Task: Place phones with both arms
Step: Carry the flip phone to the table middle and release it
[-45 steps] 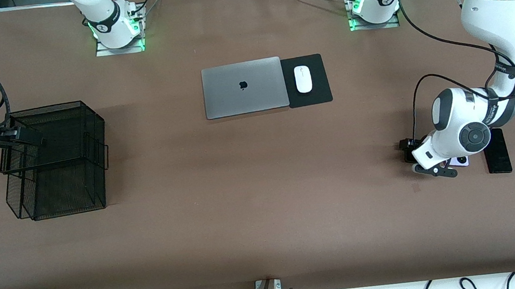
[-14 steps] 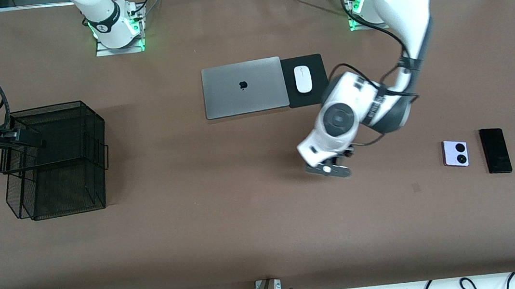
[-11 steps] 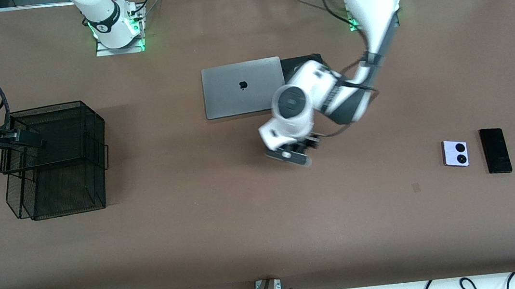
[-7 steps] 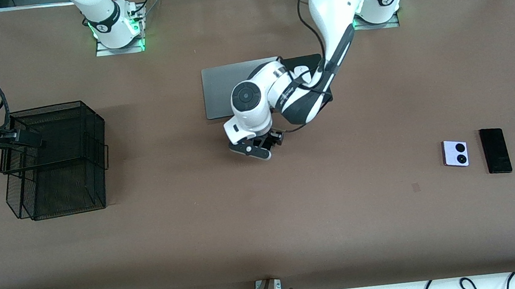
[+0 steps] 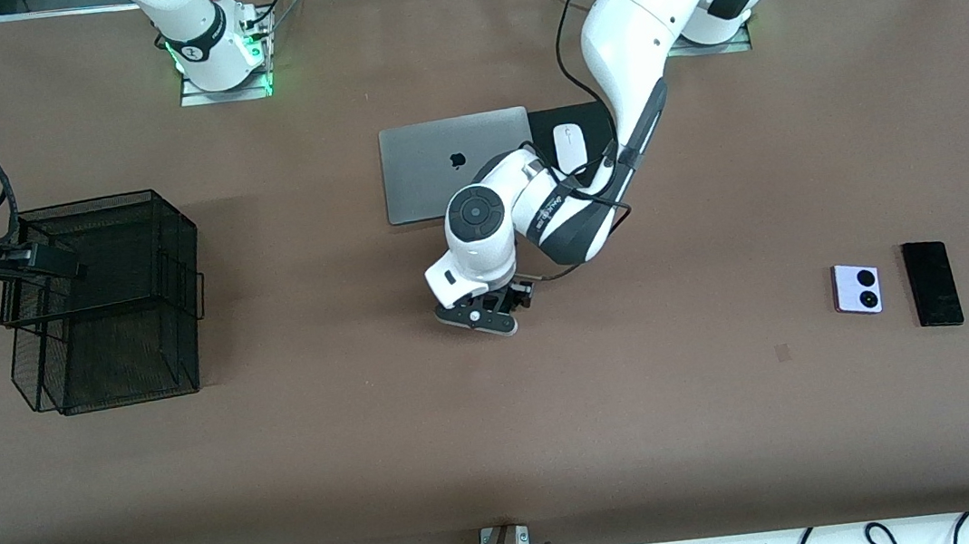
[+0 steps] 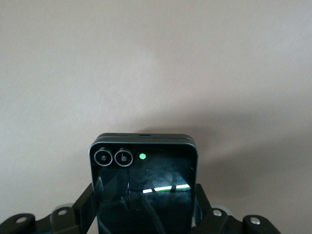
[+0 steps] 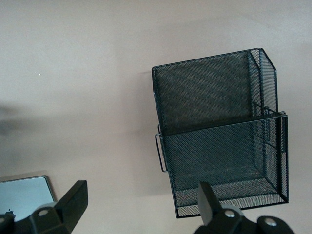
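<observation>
My left gripper (image 5: 513, 298) hangs over bare table near the middle, just off the laptop. It is shut on the small black folded phone (image 6: 144, 180), its fingers (image 6: 83, 207) pressing the phone's two sides. In the front view the hand hides this phone. The lilac-white phone (image 5: 857, 289) with two black circles and the long black slab phone (image 5: 932, 283) lie side by side toward the left arm's end of the table. My right gripper (image 5: 45, 258) waits open over the black mesh basket's edge, nothing between its fingers (image 7: 73, 202).
The black mesh basket (image 5: 105, 301) stands toward the right arm's end, also seen as the basket (image 7: 219, 146) in the right wrist view. A closed grey laptop (image 5: 427, 169) and a white mouse (image 5: 569, 146) on a black pad (image 5: 590, 118) lie mid-table near the bases.
My left arm has swept from the left arm's end to the middle of the table with the black folded phone, then dropped a little lower. The right arm has not moved.
</observation>
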Controlling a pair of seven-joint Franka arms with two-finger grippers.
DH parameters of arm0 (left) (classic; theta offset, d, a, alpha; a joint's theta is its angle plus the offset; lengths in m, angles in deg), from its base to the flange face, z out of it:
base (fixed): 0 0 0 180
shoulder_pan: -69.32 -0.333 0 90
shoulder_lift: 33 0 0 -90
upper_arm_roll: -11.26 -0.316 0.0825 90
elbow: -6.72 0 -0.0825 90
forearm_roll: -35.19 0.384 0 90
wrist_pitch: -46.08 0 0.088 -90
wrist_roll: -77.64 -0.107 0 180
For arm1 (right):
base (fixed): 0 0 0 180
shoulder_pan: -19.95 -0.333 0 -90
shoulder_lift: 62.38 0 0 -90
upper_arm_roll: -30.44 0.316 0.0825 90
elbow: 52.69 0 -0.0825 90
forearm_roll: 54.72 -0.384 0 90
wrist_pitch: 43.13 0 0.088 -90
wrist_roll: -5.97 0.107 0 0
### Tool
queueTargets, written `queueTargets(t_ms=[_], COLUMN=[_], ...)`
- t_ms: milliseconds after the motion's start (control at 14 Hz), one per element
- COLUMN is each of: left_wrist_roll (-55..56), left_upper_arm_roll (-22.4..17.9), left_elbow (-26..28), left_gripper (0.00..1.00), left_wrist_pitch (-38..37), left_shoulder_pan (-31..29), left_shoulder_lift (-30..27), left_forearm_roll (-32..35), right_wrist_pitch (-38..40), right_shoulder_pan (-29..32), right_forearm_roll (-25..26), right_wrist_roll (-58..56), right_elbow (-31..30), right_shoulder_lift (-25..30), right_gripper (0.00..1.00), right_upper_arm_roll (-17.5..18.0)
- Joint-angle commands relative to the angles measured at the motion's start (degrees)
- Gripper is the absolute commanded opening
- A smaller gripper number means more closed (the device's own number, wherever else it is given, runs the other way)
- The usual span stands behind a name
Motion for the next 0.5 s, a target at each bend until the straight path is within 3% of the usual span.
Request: queueTargets(t_ms=[0, 214, 285, 356, 427], left_wrist_roll=[3.20, 4.70, 5.67, 6.54, 6.73], left_upper_arm_roll=[-1.78, -2.58, -2.84, -3.19, -3.28], left_elbow=[-3.79, -3.53, -3.52, -3.61, -3.61], left_gripper=[0.25, 0.44, 0.58, 0.92, 1.00], left_wrist_pitch=[1.40, 5.09, 5.27, 5.28, 5.80], left_shoulder_pan=[2.15, 2.34, 2.34, 2.34, 2.34], left_shoulder_lift=[3.00, 4.59, 4.85, 4.94, 4.94], left_forearm_roll=[-0.50, -0.50, -0.50, -0.50, -0.50], right_wrist_pitch=[-0.01, -0.71, -0.80, -0.89, -0.89], right_shoulder_pan=[0.27, 0.27, 0.27, 0.27, 0.27], right_forearm_roll=[0.38, 0.38, 0.38, 0.38, 0.38], right_wrist_roll=[-0.50, -0.50, -0.50, -0.41, -0.41], right_elbow=[0.63, 0.63, 0.63, 0.63, 0.63], right_shoulder_lift=[-0.10, -0.10, -0.10, -0.10, -0.19], right_gripper=[1.00, 1.00, 1.00, 1.00, 1.00], right_upper_arm_roll=[0.05, 0.05, 0.05, 0.05, 0.05])
